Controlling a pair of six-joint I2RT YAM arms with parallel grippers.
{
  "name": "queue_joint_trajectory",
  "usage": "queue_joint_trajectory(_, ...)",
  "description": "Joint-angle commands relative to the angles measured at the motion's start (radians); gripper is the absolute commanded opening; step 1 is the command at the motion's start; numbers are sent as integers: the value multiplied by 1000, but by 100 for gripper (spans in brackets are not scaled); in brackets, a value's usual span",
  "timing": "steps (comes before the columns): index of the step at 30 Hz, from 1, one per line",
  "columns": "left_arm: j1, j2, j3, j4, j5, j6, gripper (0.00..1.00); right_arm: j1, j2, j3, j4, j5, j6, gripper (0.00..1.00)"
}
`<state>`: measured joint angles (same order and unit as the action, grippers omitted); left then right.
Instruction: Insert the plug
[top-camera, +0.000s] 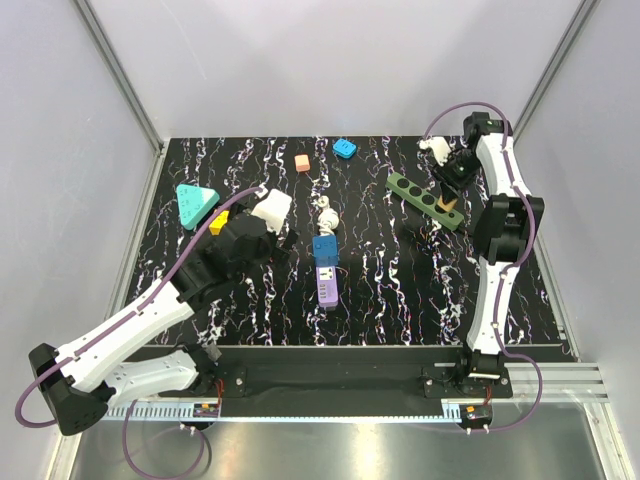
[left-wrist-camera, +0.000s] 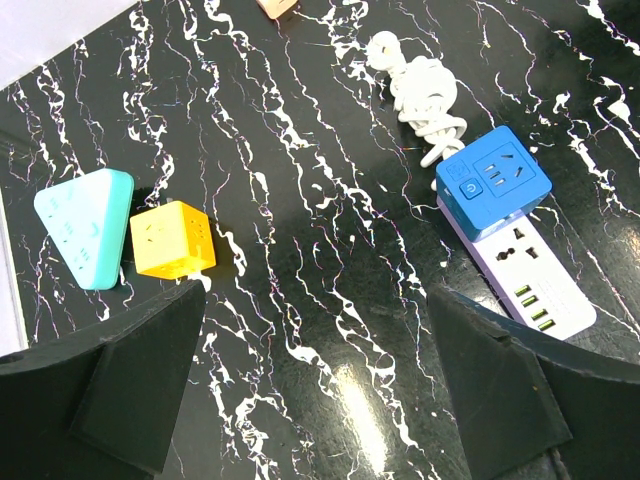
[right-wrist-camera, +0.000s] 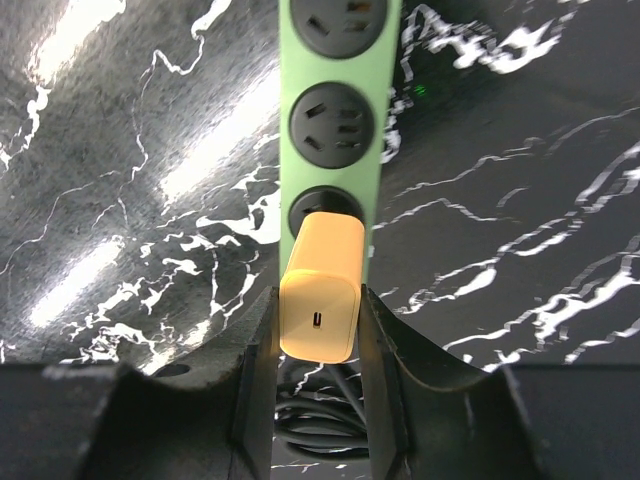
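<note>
Right hand (right-wrist-camera: 320, 335) clamped on yellow plug (right-wrist-camera: 320, 285), far right of table (top-camera: 400, 300). Plug over nearest socket (right-wrist-camera: 305, 203) of green power strip (right-wrist-camera: 384, 150). Strip's long axis runs straight away from hand. Seating depth unclear. Left hand (left-wrist-camera: 318, 360) wide, empty, well apart.

Pale orange-yellow plug (right-wrist-camera: 320, 290): boxy charger, small USB port on rear face, nose at end socket of green power strip (right-wrist-camera: 338, 70), pinched between fingers of right gripper (right-wrist-camera: 318, 305). Prong seating hidden. Strip: flat on table, far right, diagonal; next two round black sockets free.
</note>
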<state>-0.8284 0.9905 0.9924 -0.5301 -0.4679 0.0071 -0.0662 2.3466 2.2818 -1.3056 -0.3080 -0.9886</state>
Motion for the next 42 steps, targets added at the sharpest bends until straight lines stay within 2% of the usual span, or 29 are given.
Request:
queue_joint_trajectory(1,-3,-7,43,24,6,-4,99,3,-46,-15,-7,-9,-1,0)
queue_joint_trajectory(9,-3,-10,45,21,2,-2,99,3,-15,-13,-12,-69,-24,0)
queue_joint_trajectory(24,-3,-7,46,19,9,-4,99,-12,19,73,-29,-46,-58,0)
queue_joint_trajectory(42,-3,-15,46,19,6,-4,99,-17,25,2,-4,-9,-59,0)
